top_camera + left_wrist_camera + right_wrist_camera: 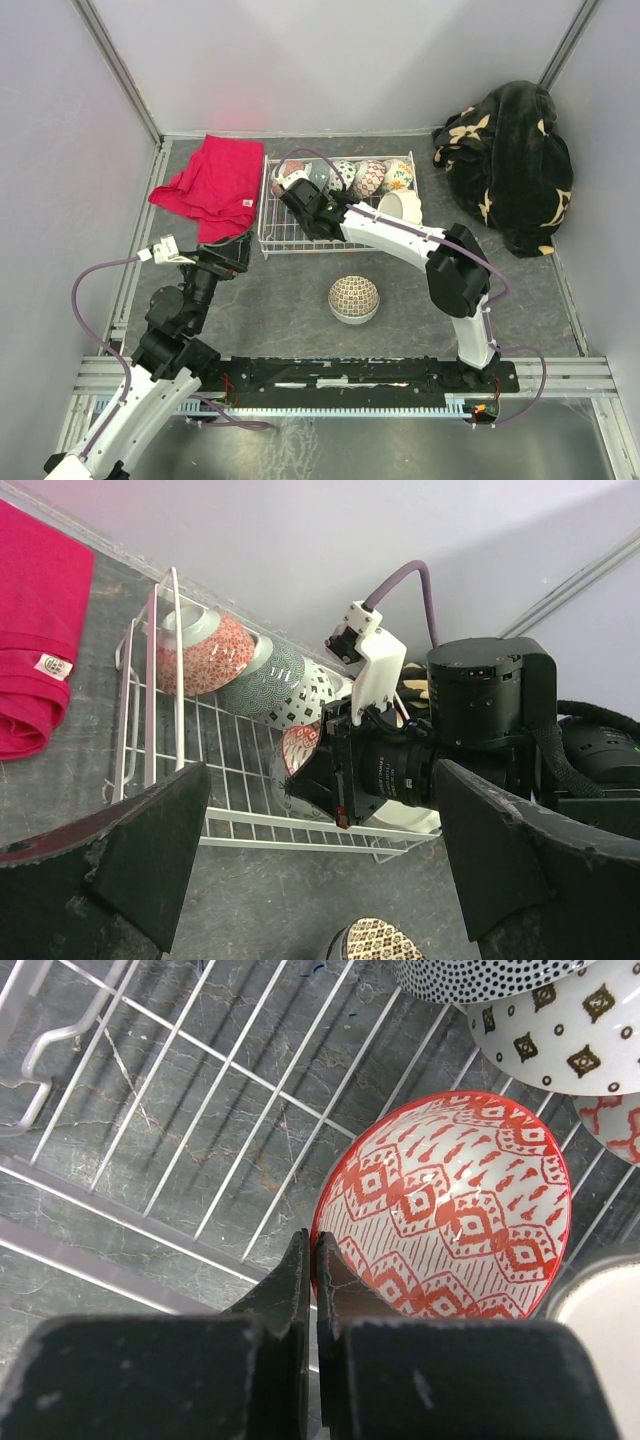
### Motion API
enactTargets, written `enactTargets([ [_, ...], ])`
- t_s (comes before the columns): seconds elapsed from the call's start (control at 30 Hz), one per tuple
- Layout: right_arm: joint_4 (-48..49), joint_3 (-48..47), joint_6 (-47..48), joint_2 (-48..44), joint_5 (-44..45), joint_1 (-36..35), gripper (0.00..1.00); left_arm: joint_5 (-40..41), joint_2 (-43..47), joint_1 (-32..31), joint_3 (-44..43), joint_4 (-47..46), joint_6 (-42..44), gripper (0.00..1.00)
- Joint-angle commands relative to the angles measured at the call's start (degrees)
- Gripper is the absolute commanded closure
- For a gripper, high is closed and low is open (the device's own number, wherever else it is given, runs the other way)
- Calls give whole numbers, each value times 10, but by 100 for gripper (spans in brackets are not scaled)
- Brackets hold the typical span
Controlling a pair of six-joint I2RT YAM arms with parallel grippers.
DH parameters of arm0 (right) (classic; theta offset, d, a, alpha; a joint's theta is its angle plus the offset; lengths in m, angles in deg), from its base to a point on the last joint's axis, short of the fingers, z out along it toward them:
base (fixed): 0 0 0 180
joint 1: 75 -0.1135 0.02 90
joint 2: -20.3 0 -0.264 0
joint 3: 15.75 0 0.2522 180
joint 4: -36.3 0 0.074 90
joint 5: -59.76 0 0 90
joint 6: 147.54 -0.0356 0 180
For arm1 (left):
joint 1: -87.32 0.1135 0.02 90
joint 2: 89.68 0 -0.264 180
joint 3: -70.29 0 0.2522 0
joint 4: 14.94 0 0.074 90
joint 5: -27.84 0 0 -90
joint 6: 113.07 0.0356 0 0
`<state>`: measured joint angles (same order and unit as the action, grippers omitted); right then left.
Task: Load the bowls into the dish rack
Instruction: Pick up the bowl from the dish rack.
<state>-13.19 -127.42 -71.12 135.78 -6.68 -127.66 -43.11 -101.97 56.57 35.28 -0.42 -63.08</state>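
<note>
The white wire dish rack point(272, 236) stands at the back centre. A row of patterned bowls point(345, 175) leans along its far side, and a plain white bowl point(403, 206) lies at its right end. My right gripper point(315, 1260) is inside the rack, shut on the rim of a red-and-white patterned bowl point(450, 1210) that stands on edge on the wires. Another bowl point(354, 298), brown-checked, stands upright on the table in front of the rack. My left gripper point(320, 840) hovers open near the rack's front left corner and holds nothing.
A red cloth point(215, 185) lies left of the rack. A black floral blanket point(510, 165) is heaped in the back right corner. Grey walls close in the table on three sides. My right arm point(400, 232) stretches across the rack's front edge.
</note>
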Motion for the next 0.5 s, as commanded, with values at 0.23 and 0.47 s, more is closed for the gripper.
enactTargets([
  [0.23, 37, 36, -16, -105, -70, -3, 98, -4, 3, -2, -16, -17, 9, 1],
  [0.47, 109, 140, -52, -202, -132, 15, 98, -5, 3, -3, -15, -17, 8, 1],
])
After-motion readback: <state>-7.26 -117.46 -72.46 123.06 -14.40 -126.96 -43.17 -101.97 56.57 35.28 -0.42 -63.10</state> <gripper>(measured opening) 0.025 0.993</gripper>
